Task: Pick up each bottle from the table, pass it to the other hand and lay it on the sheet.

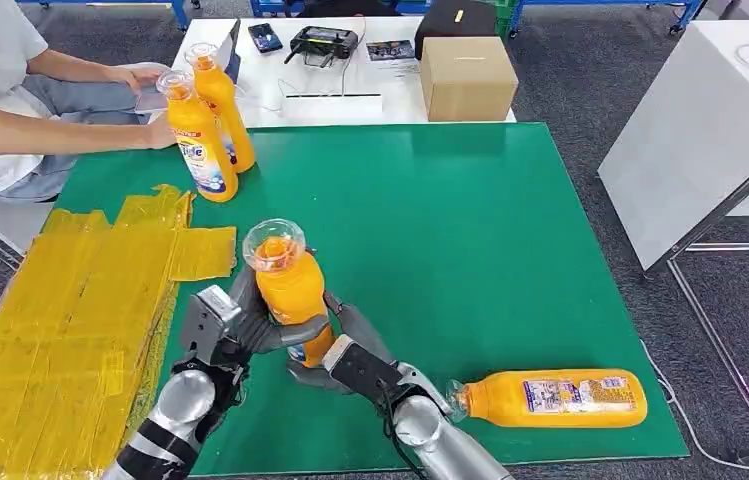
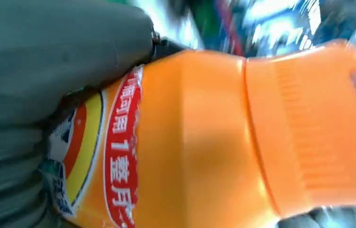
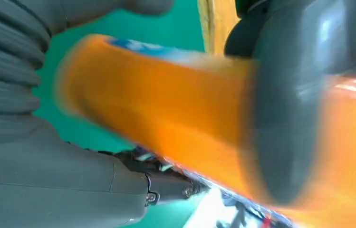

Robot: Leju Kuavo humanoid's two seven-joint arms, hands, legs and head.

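You have the orange bottle point(image 1: 290, 290) upright above the green desk point(image 1: 470, 260), left hand point(image 1: 225, 325) and right hand point(image 1: 345, 355) both clamped on it mid-handover. Risk: release the right too early and it tips or drops. Yellow sheet point(image 1: 60, 320) lies left; a seated person point(image 1: 10, 100) is close.

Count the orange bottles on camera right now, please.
4: one bottle held upright between both hands, two standing bottles at the mat's far left corner, one lying bottle near the right arm.
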